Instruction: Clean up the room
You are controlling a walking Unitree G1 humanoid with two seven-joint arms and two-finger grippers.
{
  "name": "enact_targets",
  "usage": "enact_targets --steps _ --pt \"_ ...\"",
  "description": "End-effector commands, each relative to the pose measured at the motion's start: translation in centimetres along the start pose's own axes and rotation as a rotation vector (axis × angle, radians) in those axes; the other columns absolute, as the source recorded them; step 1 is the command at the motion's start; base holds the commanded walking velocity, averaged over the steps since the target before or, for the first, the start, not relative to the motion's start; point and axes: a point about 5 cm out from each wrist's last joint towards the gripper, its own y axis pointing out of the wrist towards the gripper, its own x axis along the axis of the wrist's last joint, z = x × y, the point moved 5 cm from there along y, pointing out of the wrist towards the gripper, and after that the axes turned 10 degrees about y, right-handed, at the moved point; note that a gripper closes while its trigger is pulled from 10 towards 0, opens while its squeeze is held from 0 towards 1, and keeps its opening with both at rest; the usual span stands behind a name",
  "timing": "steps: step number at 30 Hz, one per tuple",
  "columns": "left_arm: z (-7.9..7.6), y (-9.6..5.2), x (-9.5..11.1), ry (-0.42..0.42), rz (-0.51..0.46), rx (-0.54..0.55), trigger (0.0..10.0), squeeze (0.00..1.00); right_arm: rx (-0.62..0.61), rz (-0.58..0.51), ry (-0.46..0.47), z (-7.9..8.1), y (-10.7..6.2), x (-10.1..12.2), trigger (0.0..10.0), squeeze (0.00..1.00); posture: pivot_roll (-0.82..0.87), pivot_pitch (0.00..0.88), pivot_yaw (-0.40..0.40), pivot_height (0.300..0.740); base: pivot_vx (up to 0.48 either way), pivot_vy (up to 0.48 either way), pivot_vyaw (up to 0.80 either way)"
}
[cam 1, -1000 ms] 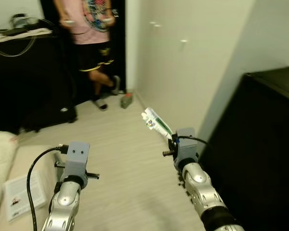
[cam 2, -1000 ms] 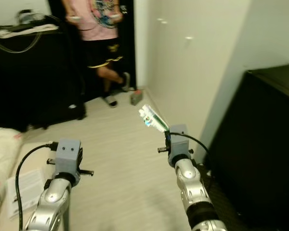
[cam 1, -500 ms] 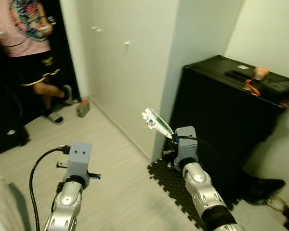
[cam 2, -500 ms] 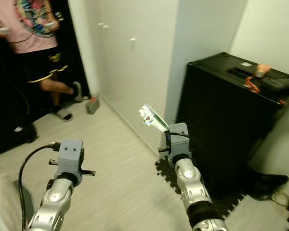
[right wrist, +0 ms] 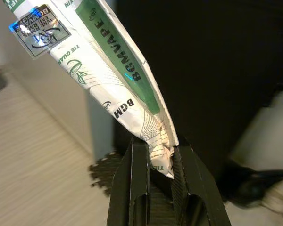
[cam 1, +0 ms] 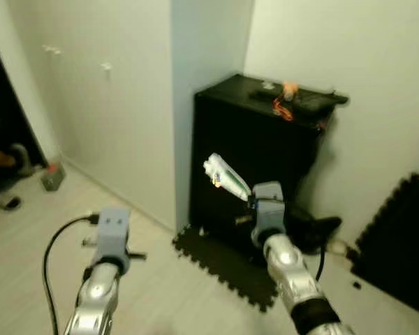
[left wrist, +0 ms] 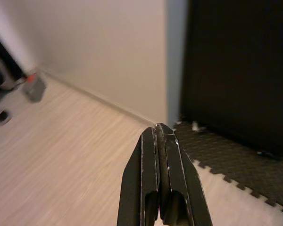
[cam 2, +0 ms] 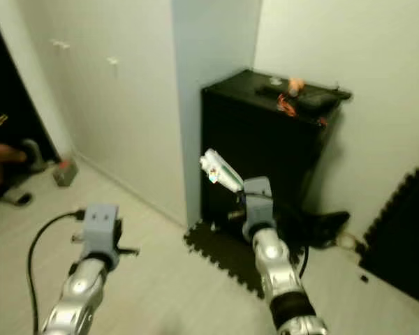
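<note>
My right gripper (right wrist: 161,151) is shut on the bottom corner of a white and green packet (right wrist: 108,70). In the left eye view the packet (cam 1: 225,177) sticks up and to the left from the right gripper (cam 1: 250,198), held in the air in front of a black cabinet (cam 1: 258,139). My left gripper (left wrist: 161,136) is shut with nothing in it and hangs over the pale wood floor (left wrist: 61,150). The left arm's wrist (cam 1: 112,230) is raised at the lower left.
A black foam mat (cam 1: 230,262) lies at the cabinet's foot, another dark mat (cam 1: 398,244) leans at the right. Small orange and black things (cam 1: 286,98) lie on the cabinet top. A white wardrobe stands left of the cabinet. A person's foot (cam 1: 7,157) and a small grey box (cam 1: 52,176) are at far left.
The whole view has swung to the right: the person has slid out to the left edge and the black cabinet is now in the middle. Both grippers keep their pose.
</note>
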Motion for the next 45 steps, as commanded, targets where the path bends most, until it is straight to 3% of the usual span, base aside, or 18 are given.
enact_targets --steps 1,6,8,10,16,19,45 --pt "-0.3 0.0 0.0 -0.008 0.006 -0.006 10.0 0.00 -0.004 -0.005 0.002 0.0 0.0 0.0 10.0 0.00 -0.03 0.000 -0.027 0.740 0.000 0.000 -0.80" --pt "-0.3 0.0 0.1 0.008 0.004 -0.017 10.0 0.00 -0.002 -0.003 0.006 0.0 0.0 -0.1 10.0 0.00 -0.03 0.000 -0.029 0.740 0.000 0.000 -0.80" --pt "0.3 0.3 0.1 0.090 -0.005 0.029 10.0 0.00 -0.001 0.000 0.006 0.1 0.0 -0.2 10.0 0.00 -0.03 0.000 -0.032 0.740 0.000 0.000 -0.80" --pt "0.7 0.4 0.0 0.111 0.000 0.051 10.0 0.00 0.000 0.001 0.006 0.1 0.0 -0.1 10.0 0.00 -0.03 0.000 -0.031 0.740 0.000 0.000 -0.80" --pt "0.7 0.5 0.0 0.107 -0.003 0.046 10.0 0.00 0.006 0.006 0.034 0.2 0.1 -0.1 10.0 0.00 -0.03 0.000 -0.031 0.740 0.000 0.000 -0.80" --pt "0.6 0.5 0.1 0.108 -0.007 0.041 10.0 0.00 0.029 -0.027 0.095 0.3 0.1 0.6 10.0 0.00 -0.03 0.000 -0.032 0.740 0.000 0.000 -0.80" --pt "-0.1 0.7 0.2 0.108 -0.013 0.026 10.0 0.00 0.013 -0.036 0.108 0.2 0.2 0.9 10.0 0.00 -0.03 0.000 -0.037 0.740 0.000 0.000 -0.80"
